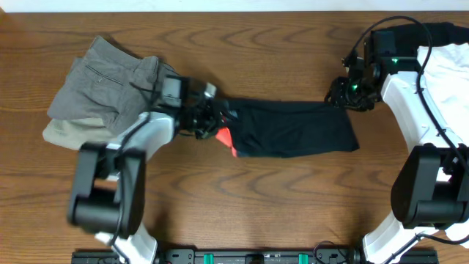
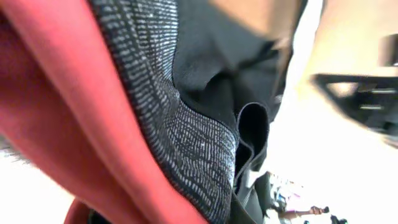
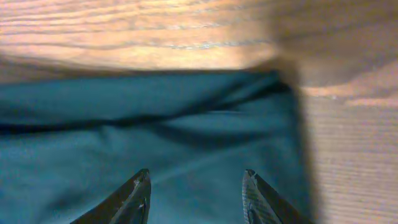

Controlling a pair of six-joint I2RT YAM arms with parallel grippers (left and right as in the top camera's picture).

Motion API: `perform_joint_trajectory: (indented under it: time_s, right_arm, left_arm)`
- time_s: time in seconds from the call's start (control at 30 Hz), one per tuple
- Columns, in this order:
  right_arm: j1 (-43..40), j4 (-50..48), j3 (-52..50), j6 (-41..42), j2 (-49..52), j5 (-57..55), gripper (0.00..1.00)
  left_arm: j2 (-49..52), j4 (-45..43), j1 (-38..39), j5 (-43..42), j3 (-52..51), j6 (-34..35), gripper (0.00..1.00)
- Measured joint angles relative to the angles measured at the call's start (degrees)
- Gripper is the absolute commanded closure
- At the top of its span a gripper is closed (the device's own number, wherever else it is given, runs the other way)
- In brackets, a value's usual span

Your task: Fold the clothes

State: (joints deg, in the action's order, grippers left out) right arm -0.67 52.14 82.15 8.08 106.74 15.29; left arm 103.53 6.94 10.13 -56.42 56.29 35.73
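One pair of black trousers (image 1: 293, 128) lies stretched across the table (image 1: 256, 205). At its waistband end, red lining (image 2: 74, 124) and grey band (image 2: 168, 112) smother the left tool (image 1: 211, 119); I cannot tell its grip. Over the leg end the right tool (image 3: 196, 180) stands spread. Beyond the waistband, one grey garment (image 1: 110, 77) overlaps one beige garment (image 1: 69, 133); past the leg end, one white garment (image 1: 447, 66).

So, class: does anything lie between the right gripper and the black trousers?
Nothing visible does. The right gripper, fingers open, hangs directly over the black trousers near their end; the wooden table shows beyond the cloth's edge.
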Motion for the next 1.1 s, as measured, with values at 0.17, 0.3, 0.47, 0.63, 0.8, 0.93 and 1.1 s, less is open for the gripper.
perform_joint_trajectory:
  time_s: [0.17, 0.3, 0.47, 0.63, 0.8, 0.93, 1.1]
  right_arm:
    - [0.17, -5.51, -7.98, 1.20, -0.28, 0.22, 0.56]
    - [1.68, -12.39, -15.39, 2.05, -0.31, 2.40, 0.58]
    - [5.25, -24.63, -23.80, 4.48, -1.60, 4.52, 0.59]
    - [7.02, -33.29, -29.05, 7.67, -3.41, 6.16, 0.60]
    - [7.56, -34.67, -30.80, 9.33, -4.26, 7.04, 0.61]
    - [7.56, -33.77, -30.91, 9.68, -4.37, 7.76, 0.62]
    - [7.69, -32.28, -30.95, 9.70, -4.52, 8.59, 0.62]
  left_arm:
    - [-9.44, 0.57, -2.21, 0.48, 0.00, -0.37, 0.94]
    - [-13.14, 1.84, -1.75, 1.57, 0.00, -1.03, 0.94]
    - [-13.64, 1.97, 1.11, 5.07, 0.00, -0.59, 0.94]
    - [-13.64, -1.55, 6.73, 11.17, -0.02, 2.78, 0.94]
    - [-13.64, -8.11, 12.50, 18.49, -0.02, 7.30, 0.93]
    - [-13.62, -10.32, 16.24, 26.45, -0.02, 9.46, 0.94]
    - [-11.74, -15.72, 19.19, 32.52, -0.02, 10.60, 0.94]
